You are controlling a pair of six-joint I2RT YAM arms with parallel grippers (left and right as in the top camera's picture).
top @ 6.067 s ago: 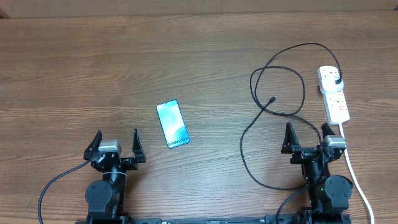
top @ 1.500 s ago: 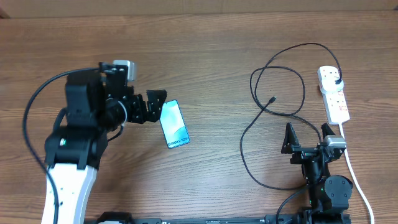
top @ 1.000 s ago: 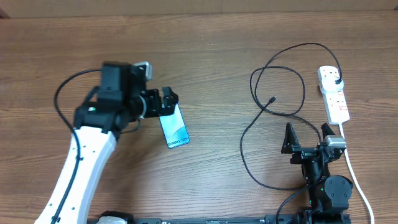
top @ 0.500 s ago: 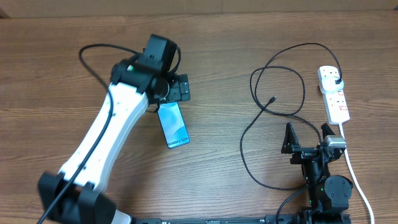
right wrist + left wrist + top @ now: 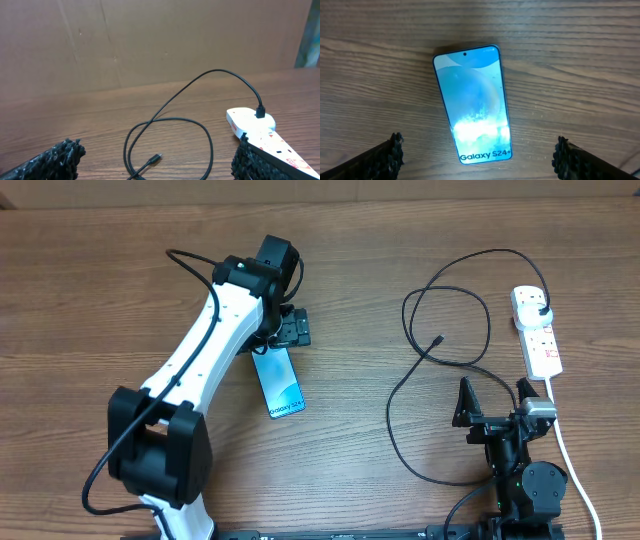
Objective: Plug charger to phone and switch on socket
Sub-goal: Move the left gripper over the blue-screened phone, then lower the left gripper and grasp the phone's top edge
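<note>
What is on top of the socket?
The black charger plug sits in the outlet at the far end of the socket. Nothing else lies on it. The plug covers that outlet, so its pins are hidden.

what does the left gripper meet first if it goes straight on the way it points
Probably the phone, lying screen-up, centred ahead of the open left gripper; how far off is unclear.

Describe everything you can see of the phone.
The phone is a slim rectangle with dark edges and a front camera dot. Its lit light-blue screen reads Galaxy S24+. It lies flat, face up, slightly skewed on the wooden table. The left gripper hangs over its top end, jaws open, not gripping it.
</note>
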